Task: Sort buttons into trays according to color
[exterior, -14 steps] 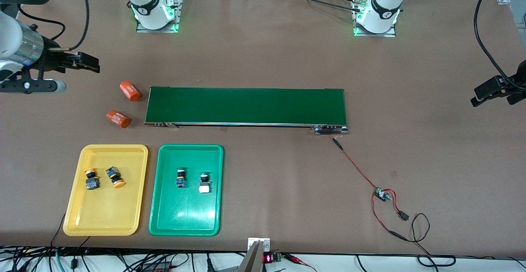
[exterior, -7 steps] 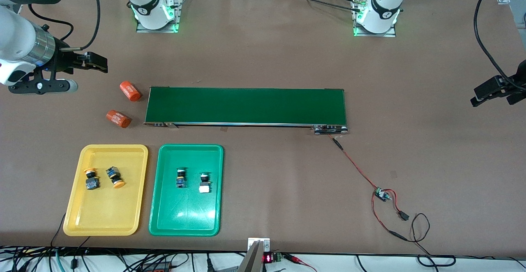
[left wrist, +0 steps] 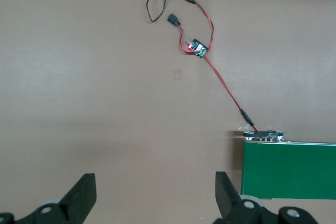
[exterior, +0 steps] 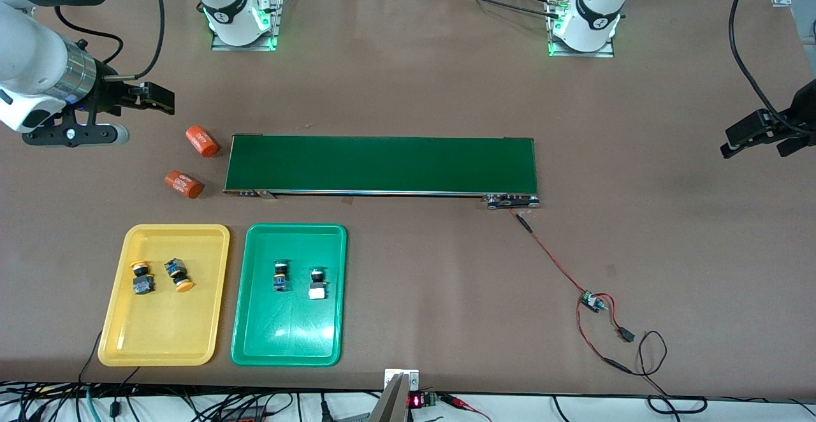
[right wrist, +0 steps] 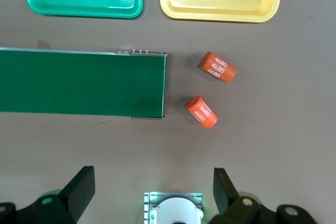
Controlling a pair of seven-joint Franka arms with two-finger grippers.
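Observation:
Two yellow-orange buttons (exterior: 143, 276) (exterior: 178, 275) lie in the yellow tray (exterior: 164, 345). Two green buttons (exterior: 280, 275) (exterior: 316, 283) lie in the green tray (exterior: 287, 339) beside it. My right gripper (exterior: 156, 98) is open and empty, up over the bare table at the right arm's end, above the orange cylinders. My left gripper (exterior: 746, 135) is open and empty over the bare table at the left arm's end. In the right wrist view the green tray (right wrist: 84, 3) and the yellow tray (right wrist: 220, 6) show only partly.
A long dark-green conveyor belt (exterior: 382, 164) lies across the middle. Two orange cylinders (exterior: 201, 141) (exterior: 183, 184) lie off its end toward the right arm. A red wire with a small circuit board (exterior: 591, 301) runs from the belt's other end toward the front edge.
My right gripper has moved toward the table's middle. My left gripper has shifted a little inward and up. The buttons and trays have not moved.

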